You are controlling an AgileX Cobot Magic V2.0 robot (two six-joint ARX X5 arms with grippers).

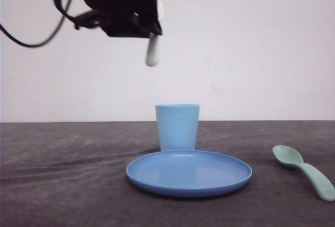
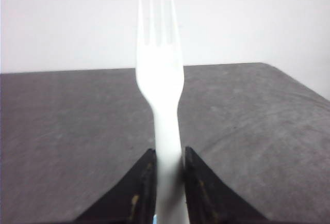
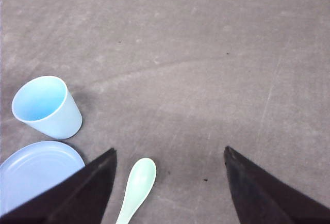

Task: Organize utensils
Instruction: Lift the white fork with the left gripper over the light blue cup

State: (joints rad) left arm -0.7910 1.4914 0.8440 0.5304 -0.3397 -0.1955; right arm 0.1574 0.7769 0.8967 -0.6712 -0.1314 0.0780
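My left gripper (image 1: 149, 28) hangs high above the table, up and to the left of the light blue cup (image 1: 177, 126), and is shut on the white fork (image 2: 160, 79). The fork's rounded handle end (image 1: 152, 52) pokes down below the jaws in the front view; its tines point away from the wrist camera. The mint-green spoon (image 1: 305, 170) lies flat on the table at the right, bowl toward the plate. My right gripper (image 3: 170, 154) is open above the table, the spoon (image 3: 137, 188) lying between its fingers nearer the left one.
A blue round plate (image 1: 189, 173) sits in front of the cup at the table's centre; both appear again as cup (image 3: 46, 105) and plate (image 3: 36, 170) in the right wrist view. The dark grey table (image 1: 63, 174) ends at a white wall behind.
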